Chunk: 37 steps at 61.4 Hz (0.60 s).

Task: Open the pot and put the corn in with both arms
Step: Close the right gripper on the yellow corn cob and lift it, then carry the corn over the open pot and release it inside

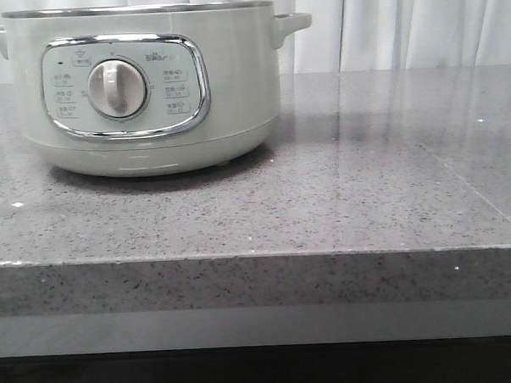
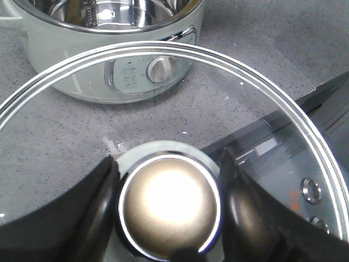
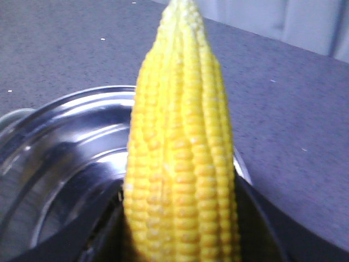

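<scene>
One pot (image 1: pixel 149 86) on the grey stone counter (image 1: pixel 349 196), far left in the front view, dial panel facing the camera, lid off. Its left side handle is cut by the frame edge; the right one shows whole. From the front only the metal rim is visible, not the inside.

One corn (image 3: pixel 180 153), clamped between the right gripper (image 3: pixel 180 240) fingers, tip pointing away from the wrist. It sits above the pot's shiny steel bowl (image 3: pixel 71 164), over the rim area; whether it is fully past the rim is hard to tell, since the cob fills most of the right wrist view and blocks the rest. Its lower end is cut off at the frame edge.

One glass lid (image 2: pixel 262 114) with a metal rim, held by the left gripper (image 2: pixel 170 202), jaws closed on the lid's round brass-coloured knob (image 2: pixel 170 204). Lid is off the pot and apart from it, out over the counter edge. Pot panel and open bowl show through and beyond the glass. Lid's near part is out of frame.

Neither arm nor the corn or lid appears in the front view.
</scene>
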### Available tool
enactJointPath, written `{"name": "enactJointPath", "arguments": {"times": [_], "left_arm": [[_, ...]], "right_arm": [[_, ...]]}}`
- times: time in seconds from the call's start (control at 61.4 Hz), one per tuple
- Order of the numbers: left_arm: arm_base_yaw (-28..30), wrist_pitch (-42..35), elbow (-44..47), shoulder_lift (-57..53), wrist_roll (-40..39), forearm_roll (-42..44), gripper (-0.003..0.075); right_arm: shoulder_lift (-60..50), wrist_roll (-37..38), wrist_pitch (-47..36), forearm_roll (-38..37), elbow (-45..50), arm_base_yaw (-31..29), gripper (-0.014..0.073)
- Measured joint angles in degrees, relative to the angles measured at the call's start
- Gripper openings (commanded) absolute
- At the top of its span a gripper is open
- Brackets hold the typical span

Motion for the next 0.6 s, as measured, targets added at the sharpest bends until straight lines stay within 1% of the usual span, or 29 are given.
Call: {"name": "enactJointPath", "arguments": {"times": [0.098, 0.228, 0.261, 0.358, 0.472, 0.603], "left_arm": [[0.0, 0.0, 0.0, 0.0, 0.0, 0.0, 0.0116], [0.0, 0.0, 0.0, 0.0, 0.0, 0.0, 0.0116], [0.0, 0.0, 0.0, 0.0, 0.0, 0.0, 0.0116], [0.0, 0.0, 0.0, 0.0, 0.0, 0.0, 0.0116], [0.0, 0.0, 0.0, 0.0, 0.0, 0.0, 0.0116], [0.0, 0.0, 0.0, 0.0, 0.0, 0.0, 0.0116]], "right_arm": [[5.1, -0.1, 0.4, 0.1, -4.2, 2.9, 0.0225], [10.0, -0.1, 2.1, 0.1, -6.5, 4.6, 0.0241], [10.7, -0.1, 2.8, 0.1, -6.6, 4.7, 0.0263], [12.1, -0.1, 5.1, 0.1, -6.7, 4.8, 0.0393], [12.3, -0.1, 6.7, 0.1, -6.8, 4.8, 0.0496], [12.3, -0.1, 6.9, 0.1, -7.1, 4.8, 0.0538]]}}
